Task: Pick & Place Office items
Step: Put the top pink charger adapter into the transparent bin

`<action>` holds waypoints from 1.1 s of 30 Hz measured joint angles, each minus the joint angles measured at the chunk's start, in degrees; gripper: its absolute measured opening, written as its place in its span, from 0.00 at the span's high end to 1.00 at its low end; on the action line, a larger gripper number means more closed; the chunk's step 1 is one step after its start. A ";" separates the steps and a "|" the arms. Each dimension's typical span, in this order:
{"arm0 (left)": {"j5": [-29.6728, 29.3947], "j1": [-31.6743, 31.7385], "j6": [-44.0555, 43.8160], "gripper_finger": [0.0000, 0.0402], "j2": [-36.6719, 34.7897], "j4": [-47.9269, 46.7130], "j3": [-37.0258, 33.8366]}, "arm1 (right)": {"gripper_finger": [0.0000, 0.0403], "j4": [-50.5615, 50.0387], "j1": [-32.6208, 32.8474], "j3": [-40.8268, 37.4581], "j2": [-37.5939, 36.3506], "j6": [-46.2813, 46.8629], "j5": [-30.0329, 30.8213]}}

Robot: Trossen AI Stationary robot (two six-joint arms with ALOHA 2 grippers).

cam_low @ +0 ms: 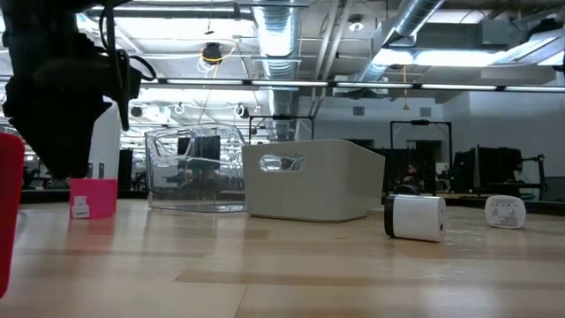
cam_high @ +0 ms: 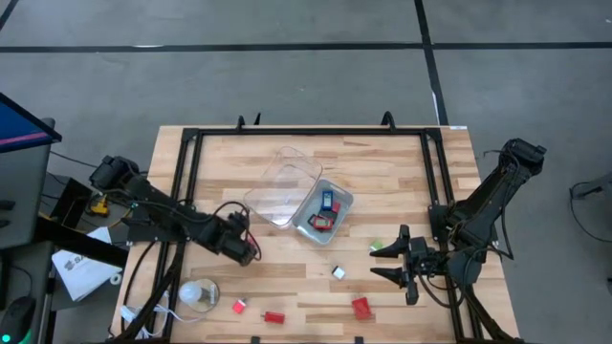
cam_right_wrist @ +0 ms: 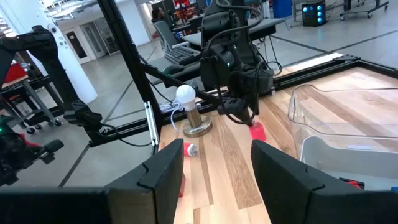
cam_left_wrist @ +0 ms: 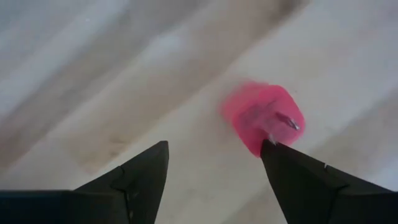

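Sitting in the grey tray (cam_high: 342,203) mid-table are a few items already: a blue piece (cam_high: 327,201) and a red one (cam_high: 321,222). The clear tray (cam_high: 282,184) touching it looks empty, so the job seems early, most still loose. Left on the wood: a red block (cam_high: 361,308), a red clip (cam_high: 274,317) and a small red piece (cam_high: 239,307) along the near edge, a white piece (cam_high: 338,272) in the middle, a green one (cam_high: 378,247) near the right gripper (cam_high: 395,264). Pink-red block (cam_left_wrist: 263,117) lies on the table just ahead of the left gripper (cam_left_wrist: 214,168), beside one fingertip, not between the jaws; jaws spread wide, holding nothing. Right gripper hovers high at the right side, also wide, empty. Round whitish object (cam_high: 198,294) sits near the left corner.
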 joint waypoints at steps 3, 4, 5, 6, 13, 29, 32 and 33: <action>3.89 -0.33 4.53 0.35 0.29 2.75 -0.17 | 0.55 0.00 0.00 0.00 0.00 -0.01 -0.03; 5.02 -0.56 6.03 0.35 0.44 2.88 -0.37 | 0.55 0.00 -0.02 0.00 0.00 -0.02 -0.12; 5.81 -0.89 7.51 0.34 0.41 3.26 -0.43 | 0.55 -0.01 0.00 0.00 0.00 -0.01 -0.22; 6.49 -1.25 8.85 0.33 0.34 4.60 -0.33 | 0.55 0.00 0.00 0.00 0.00 -0.02 -0.22; 6.75 -3.22 14.37 0.28 0.30 6.23 -0.22 | 0.55 -0.02 0.00 0.00 0.00 -0.02 -0.26; 2.14 -0.74 8.40 0.17 3.04 11.93 -0.15 | 0.55 0.00 0.00 0.00 0.00 -0.02 -0.63; 3.86 0.22 8.21 0.16 5.98 12.64 -0.14 | 0.55 0.01 0.00 0.00 0.00 -0.04 -0.64; 4.30 0.52 8.18 0.16 6.77 12.74 -0.15 | 0.55 0.00 0.00 0.00 -0.02 -0.03 -0.66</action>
